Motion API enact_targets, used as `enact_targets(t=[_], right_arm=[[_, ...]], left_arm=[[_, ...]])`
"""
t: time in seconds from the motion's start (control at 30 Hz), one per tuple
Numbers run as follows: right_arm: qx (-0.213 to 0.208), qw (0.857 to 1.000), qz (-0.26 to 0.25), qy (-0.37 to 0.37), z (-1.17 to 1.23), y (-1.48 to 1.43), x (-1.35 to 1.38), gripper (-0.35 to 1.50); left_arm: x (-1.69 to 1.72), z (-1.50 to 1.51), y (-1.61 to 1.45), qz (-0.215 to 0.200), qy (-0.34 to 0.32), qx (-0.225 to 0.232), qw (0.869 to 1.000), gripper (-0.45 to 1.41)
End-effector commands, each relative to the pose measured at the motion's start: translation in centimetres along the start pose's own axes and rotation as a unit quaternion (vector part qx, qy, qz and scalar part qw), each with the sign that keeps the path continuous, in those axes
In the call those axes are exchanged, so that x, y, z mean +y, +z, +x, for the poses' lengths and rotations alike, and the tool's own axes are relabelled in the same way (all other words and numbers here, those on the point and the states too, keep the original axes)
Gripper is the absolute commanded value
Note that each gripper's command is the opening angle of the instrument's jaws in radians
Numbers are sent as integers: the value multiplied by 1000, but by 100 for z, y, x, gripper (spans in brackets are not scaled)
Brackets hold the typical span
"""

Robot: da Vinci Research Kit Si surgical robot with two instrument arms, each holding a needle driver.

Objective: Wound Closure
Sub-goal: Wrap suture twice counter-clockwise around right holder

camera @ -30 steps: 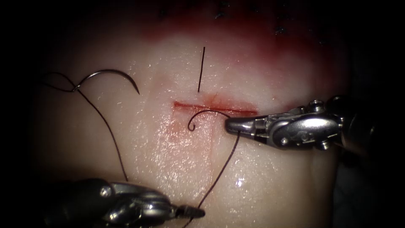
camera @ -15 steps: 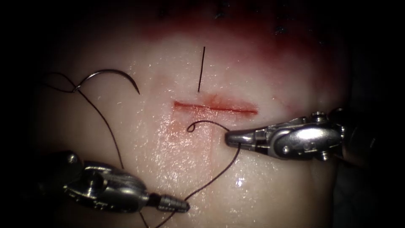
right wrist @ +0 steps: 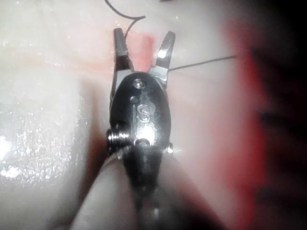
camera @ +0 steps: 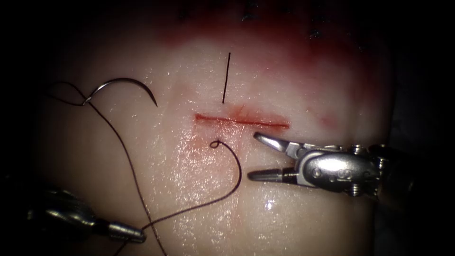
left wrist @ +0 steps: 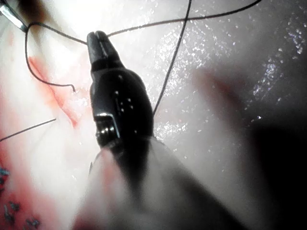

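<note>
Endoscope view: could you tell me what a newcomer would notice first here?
The right tool sits just below the red cut, jaws spread wide and holding nothing. The curved needle lies free on the tissue at upper left, not in it. The left tool, at lower left, grips the dark thread.

Silver steel right pincer (right wrist: 142, 45) with screws, stamped "S".

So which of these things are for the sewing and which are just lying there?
For the sewing:
- left tool, shut on the thread
- right tool, open, empty
- cut in the tissue

Lying about:
- needle, loose on the tissue, left of the cut
- cut end of thread
</note>
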Motion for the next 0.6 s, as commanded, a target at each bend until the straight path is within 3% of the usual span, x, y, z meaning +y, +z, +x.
enact_targets(t=[0.03, 0.1, 0.17, 0.2, 0.23, 0.43, 0.6], right_arm=[[-4, 1000, 4, 9, -5, 3, 7, 145], [-9, 1000, 9, 13, -7, 2, 12, 143], [-15, 1000, 16, 15, -11, 1, 16, 113], [-16, 1000, 18, 15, -13, 0, 18, 68], [-28, 999, 28, 15, -18, 3, 24, -35], [-35, 999, 30, 16, -31, 27, 48, -35], [-24, 998, 62, 12, -51, 74, 60, -35]], left_arm=[[-1, -6, 2, 4, 0, -4, 1000, -35], [-3, -7, -8, 10, -2, -7, 1000, -35], [-6, -7, -13, 15, -5, -10, 1000, -35], [-8, -7, -16, 19, -6, -11, 1000, -35], [-14, -7, -19, 23, -8, -15, 1000, -35], [-30, -5, -21, 35, 3, -18, 999, -35], [-42, -7, -23, 44, 7, -19, 999, -35]])
